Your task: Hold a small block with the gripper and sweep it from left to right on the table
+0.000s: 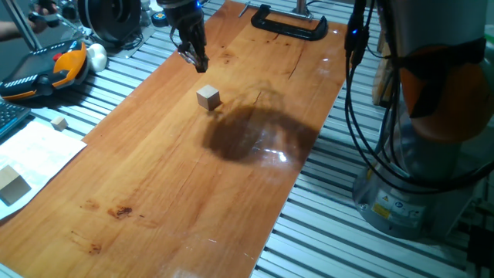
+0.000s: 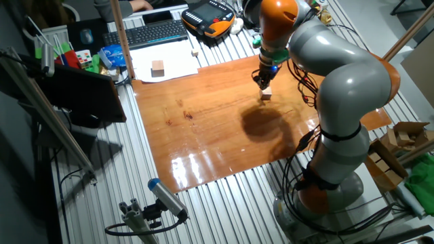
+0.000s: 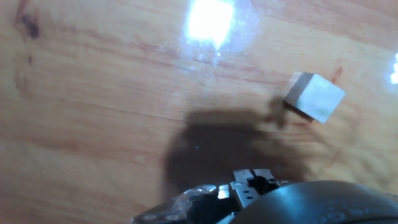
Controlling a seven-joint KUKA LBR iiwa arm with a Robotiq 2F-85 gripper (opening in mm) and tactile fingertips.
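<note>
The small block [image 1: 208, 97], a light-tan wooden cube, rests free on the reddish-brown table [image 1: 154, 185] near its far half. My gripper [image 1: 201, 65] hangs above the board just beyond the block, apart from it, its black fingers drawn together with nothing between them. From the other fixed view the gripper [image 2: 263, 83] sits just above the block [image 2: 266, 95]. The hand view has the block [image 3: 314, 96] at the upper right, clear of the gripper's shadow; a bit of metal finger hardware and the gripper's dark rounded body show at the bottom edge.
A black clamp [image 1: 289, 23] lies on the board's far end. An orange teach pendant [image 1: 46, 69], a tinier cube [image 1: 59, 123] and a larger pale block [image 1: 11, 184] on paper lie left of the board. The robot base [image 1: 417, 177] and cables stand right.
</note>
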